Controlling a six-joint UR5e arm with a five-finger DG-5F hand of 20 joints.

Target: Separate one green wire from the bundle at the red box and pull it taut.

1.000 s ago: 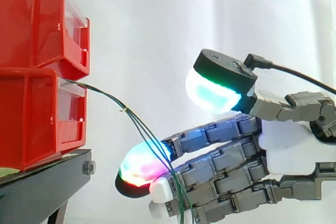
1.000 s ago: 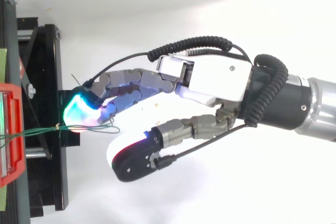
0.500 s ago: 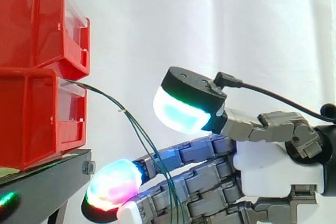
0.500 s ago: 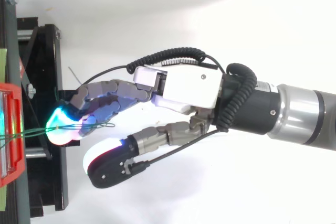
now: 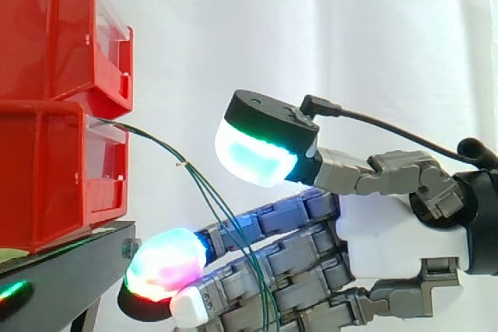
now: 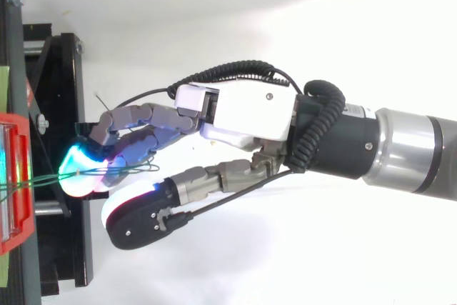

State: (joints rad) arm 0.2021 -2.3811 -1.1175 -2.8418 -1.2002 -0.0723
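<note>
A white curtain (image 5: 350, 36) hung behind the red box (image 5: 54, 176) on its black stand (image 5: 62, 277). The green wires (image 5: 201, 186) drooped from the box as one slack bundle across my outstretched fingers (image 5: 272, 219). My hand (image 5: 389, 231) was wide, with the thumb raised clear above them. I judged that no wire was separated or pinched yet, and the pull was all to come.

green wires (image 5: 184, 164) from red bins (image 5: 54, 169); crossing hand (image 5: 397, 231), thumb lifted

Green wires (image 5: 204, 189) leave the side view at its bottom edge, so their lower ends are cut off. Their start inside the lower red bin (image 5: 54, 180) is hidden. Where they cross the hand (image 5: 393, 231), a few strands can be told apart.
</note>
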